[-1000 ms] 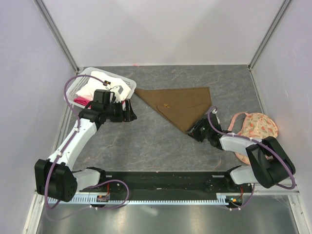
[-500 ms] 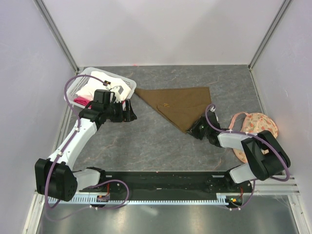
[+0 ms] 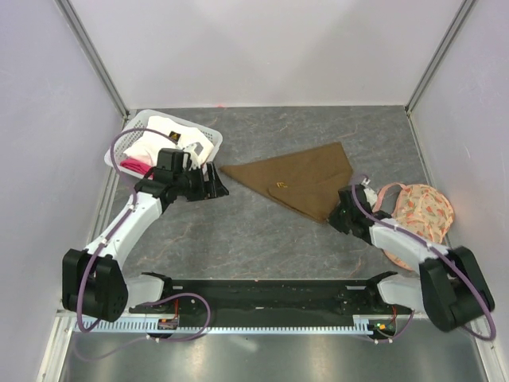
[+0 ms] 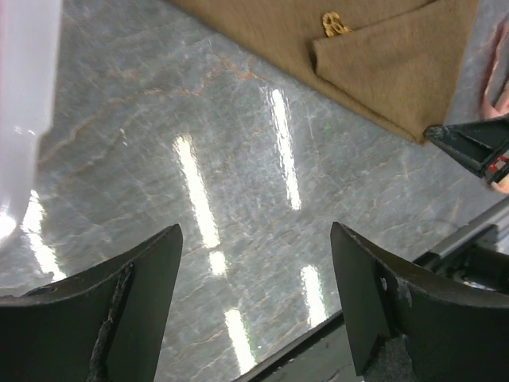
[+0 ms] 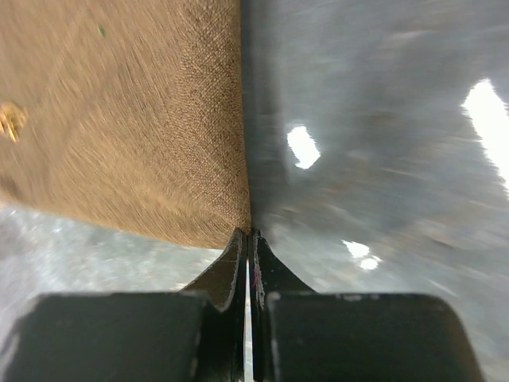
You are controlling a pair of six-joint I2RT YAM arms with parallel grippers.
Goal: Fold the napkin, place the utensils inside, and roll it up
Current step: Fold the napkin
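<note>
The olive-brown napkin lies folded in a triangle on the grey table. It also shows in the left wrist view and the right wrist view. A small gold emblem is on the napkin near a fold; it shows in the left wrist view too. My right gripper is shut on the napkin's near corner. My left gripper is open and empty, above bare table just left of the napkin's left tip.
A white basket holding a white cloth and something pink stands at the back left, behind my left arm. A peach floral fabric piece lies at the right, beside my right arm. A black rail runs along the near edge.
My right gripper has moved right with the napkin's near corner, dragging and turning the whole napkin to the right. My left gripper has shifted slightly right.
</note>
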